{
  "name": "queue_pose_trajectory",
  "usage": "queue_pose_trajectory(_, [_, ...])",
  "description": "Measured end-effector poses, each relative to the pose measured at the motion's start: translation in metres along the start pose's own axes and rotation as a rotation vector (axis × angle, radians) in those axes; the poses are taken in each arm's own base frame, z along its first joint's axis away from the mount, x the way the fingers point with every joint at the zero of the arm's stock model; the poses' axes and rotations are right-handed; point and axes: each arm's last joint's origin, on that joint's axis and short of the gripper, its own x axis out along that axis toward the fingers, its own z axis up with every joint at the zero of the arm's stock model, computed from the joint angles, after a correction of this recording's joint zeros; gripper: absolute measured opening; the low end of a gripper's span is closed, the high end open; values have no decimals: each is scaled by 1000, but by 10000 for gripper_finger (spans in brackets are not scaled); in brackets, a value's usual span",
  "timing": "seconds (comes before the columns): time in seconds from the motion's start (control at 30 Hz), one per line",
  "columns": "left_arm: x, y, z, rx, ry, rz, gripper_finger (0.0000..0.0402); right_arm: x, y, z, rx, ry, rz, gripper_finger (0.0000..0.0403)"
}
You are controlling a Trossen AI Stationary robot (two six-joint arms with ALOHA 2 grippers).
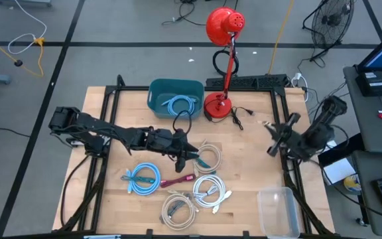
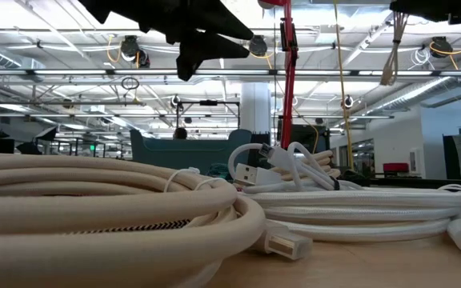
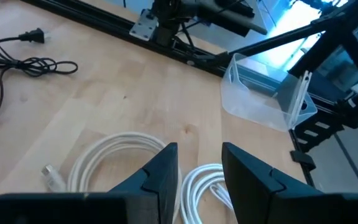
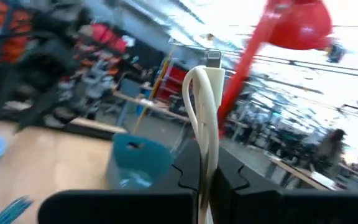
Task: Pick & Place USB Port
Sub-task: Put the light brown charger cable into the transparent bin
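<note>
Several coiled white USB cables [image 1: 207,189] lie on the wooden table [image 1: 257,166] near its middle and front, beside a blue coil [image 1: 143,179] and a magenta cable [image 1: 178,180]. My left gripper [image 1: 192,154] hovers part open well above the white coils [image 3: 114,155], its fingers [image 3: 166,168] touching nothing. My right gripper [image 1: 274,138] is drawn back at the table's right edge, shut on a white USB cable [image 4: 202,106]. In the low view the white coils [image 2: 118,208] fill the foreground, with a plug [image 2: 250,172] sticking up. My right gripper [image 4: 205,165] pinches a white USB cable between its two fingers. A doubled-over stretch of the cable [image 4: 197,124] stands out past the fingertips, with the metal plug [image 4: 213,60] at its free end. The cable is lifted clear of the table.
A teal bin [image 1: 176,96] holding a blue cable stands at the far middle, with a red desk lamp [image 1: 221,60] and its black cord [image 3: 23,59] beside it. A clear plastic container [image 1: 277,211] sits at the near right corner. Black frame rails border the table.
</note>
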Motion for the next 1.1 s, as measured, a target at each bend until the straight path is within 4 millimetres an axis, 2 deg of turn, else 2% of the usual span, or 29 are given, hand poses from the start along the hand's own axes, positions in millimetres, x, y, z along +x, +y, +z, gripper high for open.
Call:
queue_pose_trajectory(0.2, [0,-3,-1,3,5,-6,127,-1,-19,-4,-36,-15,-59,0])
queue_pose_trajectory(0.4, [0,-6,-3,-6,-12,30,127,-1,-20,1,-49,-182,-14,0])
queue_pose_trajectory(0.5, [0,-6,-3,-11,-19,42,127,0,-18,5,-55,-202,50,0])
queue_pose_trajectory(0.6, [0,-6,-3,-10,-18,43,127,2,-6,6,-63,-168,189,0])
queue_pose_trajectory(0.77, [0,-5,-2,-4,-18,45,127,3,20,9,50,-165,557,0])
queue_pose_trajectory(0.9, [0,-4,-3,-1,-12,48,127,7,47,5,135,-53,706,0])
queue_pose_trajectory(1.1, [-1,-8,-8,7,23,48,127,10,81,-1,504,194,844,0])
